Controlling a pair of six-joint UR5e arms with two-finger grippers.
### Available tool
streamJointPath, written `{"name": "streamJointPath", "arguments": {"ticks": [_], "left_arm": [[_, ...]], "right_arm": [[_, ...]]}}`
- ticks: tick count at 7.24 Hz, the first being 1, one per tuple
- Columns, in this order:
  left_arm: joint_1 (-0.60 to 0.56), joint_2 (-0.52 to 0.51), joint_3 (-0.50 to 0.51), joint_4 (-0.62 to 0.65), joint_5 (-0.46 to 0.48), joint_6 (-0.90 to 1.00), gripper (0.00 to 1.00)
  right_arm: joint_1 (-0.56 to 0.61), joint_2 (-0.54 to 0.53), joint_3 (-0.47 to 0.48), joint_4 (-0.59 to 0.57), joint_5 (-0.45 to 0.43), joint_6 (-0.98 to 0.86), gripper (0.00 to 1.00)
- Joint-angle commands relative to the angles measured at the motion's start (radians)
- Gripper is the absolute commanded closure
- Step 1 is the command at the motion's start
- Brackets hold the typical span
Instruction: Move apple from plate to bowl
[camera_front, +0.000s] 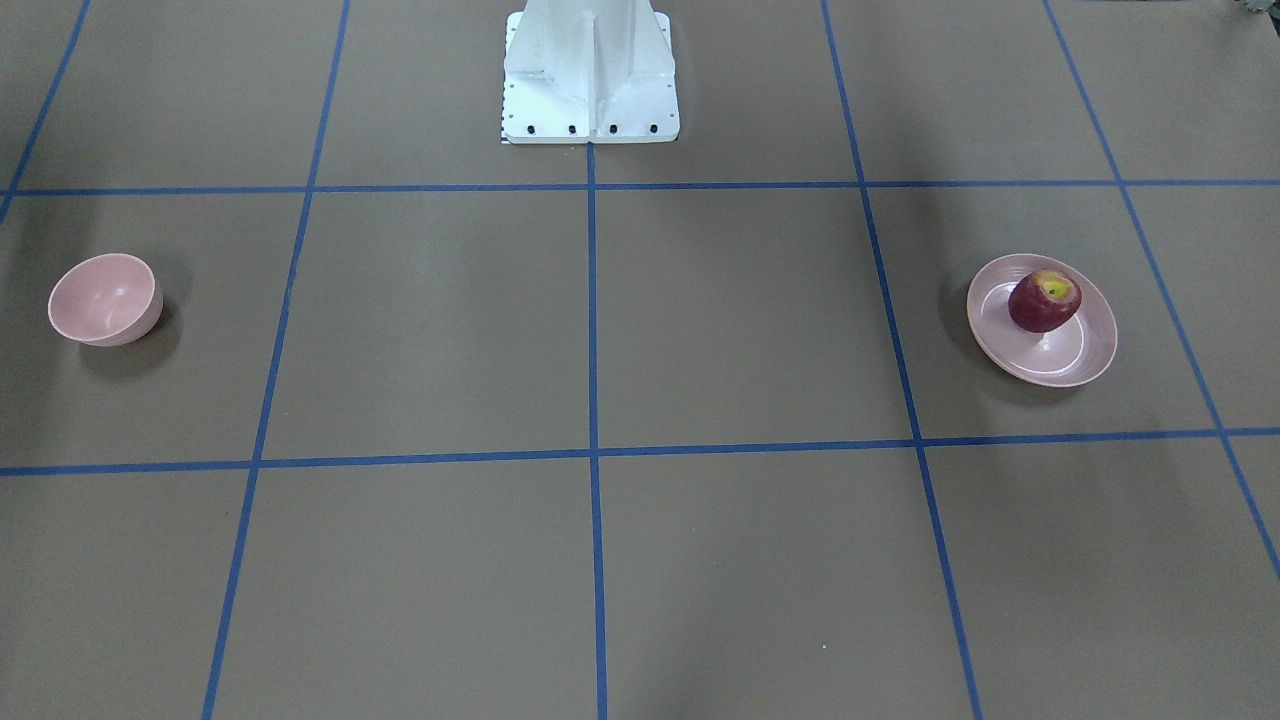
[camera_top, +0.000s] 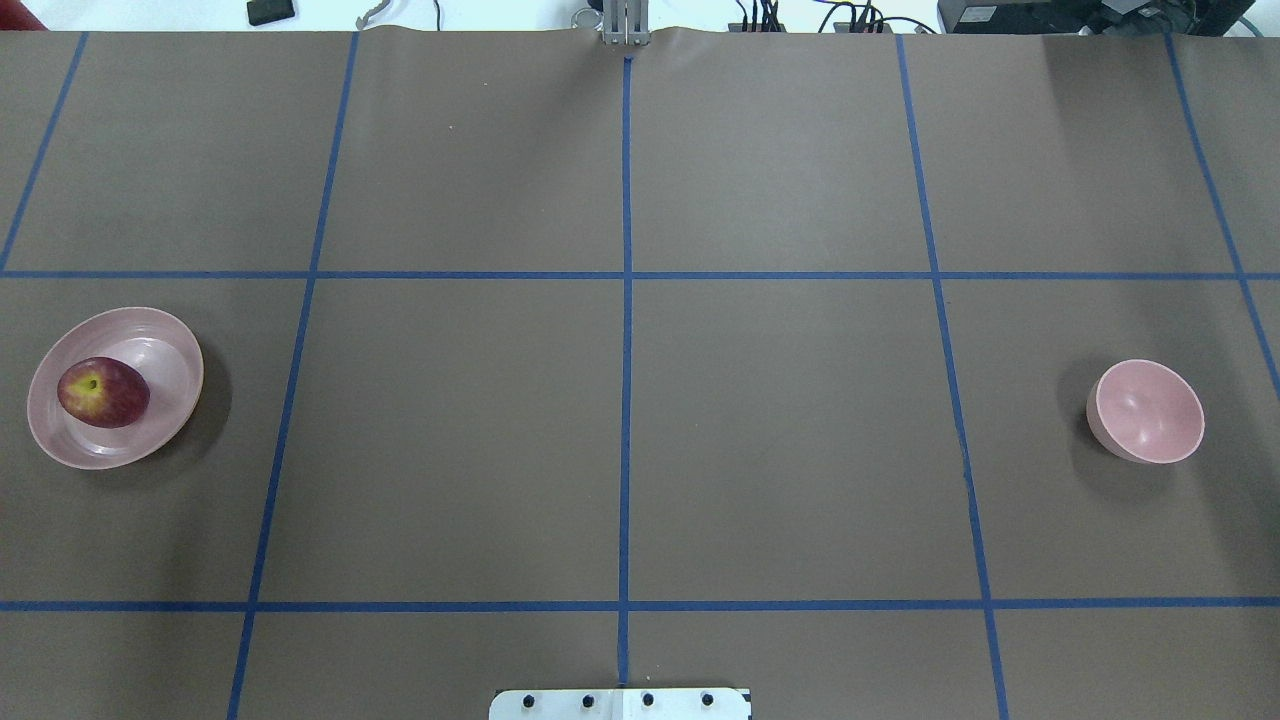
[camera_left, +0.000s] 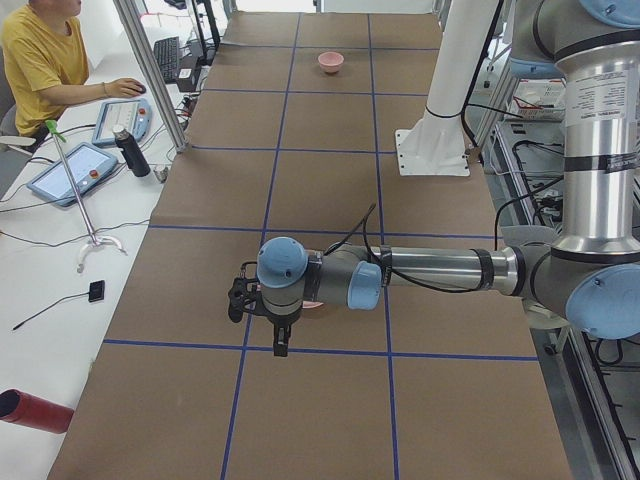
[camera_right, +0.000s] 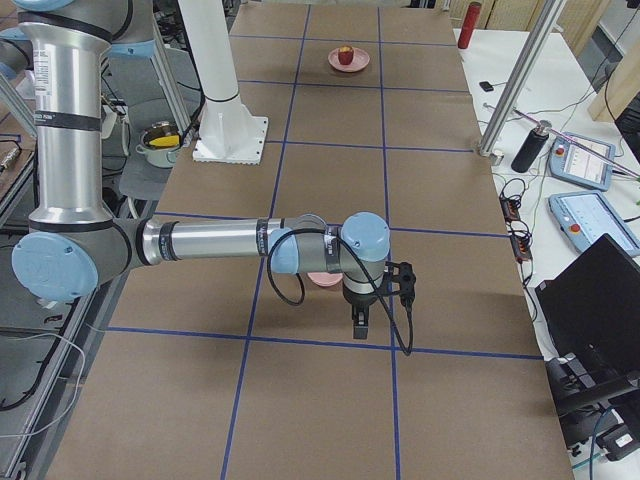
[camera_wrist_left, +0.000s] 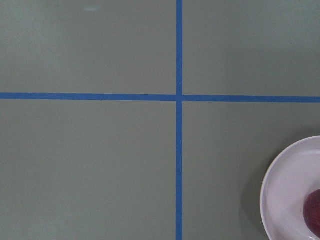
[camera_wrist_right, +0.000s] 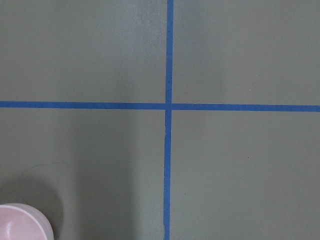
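The left arm (camera_left: 430, 268) and right arm (camera_right: 205, 240) are silver tubes with pale blue joint caps, on a white, black-bolted pedestal (camera_front: 590, 70).

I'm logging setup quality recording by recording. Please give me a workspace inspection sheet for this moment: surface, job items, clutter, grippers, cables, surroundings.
Surface: brown table cover marked with a blue tape grid.
Job's things: apple sits on the plate at the robot's left; bowl stands upright and empty at its right.
Clutter: nothing seen.
Grippers: left gripper hangs above the table near the plate, right gripper near the bowl; cannot tell whether the fingers are open or shut.
Cables: black cable loops off the left wrist.
Surroundings: seated operator and teach pendants on a white side bench.
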Motion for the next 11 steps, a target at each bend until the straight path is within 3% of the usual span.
{"name": "streamJointPath", "arguments": {"ticks": [1,4,6,7,8,11], "left_arm": [[0.0,0.0,-0.002,0.0,0.002,0.0,0.02],[0.0,-0.003,-0.002,0.0,0.0,0.009,0.02],[0.0,-0.001,-0.002,-0.003,0.0,0.01,0.02],[0.0,-0.001,-0.002,-0.017,0.002,0.01,0.02],[0.0,0.003,-0.002,-0.026,0.002,0.01,0.02],[0.0,0.016,0.008,-0.081,0.002,0.004,0.02]], "right_arm": [[0.0,0.0,0.0,0.0,0.0,-0.001,0.0],[0.0,0.003,0.011,0.0,0.03,0.005,0.0],[-0.018,0.008,0.063,-0.002,0.167,0.012,0.0],[-0.026,0.014,0.068,0.0,0.173,0.037,0.0],[-0.1,0.014,0.106,0.018,0.154,0.184,0.0],[-0.363,-0.139,0.105,0.511,-0.036,0.593,0.0]]}}
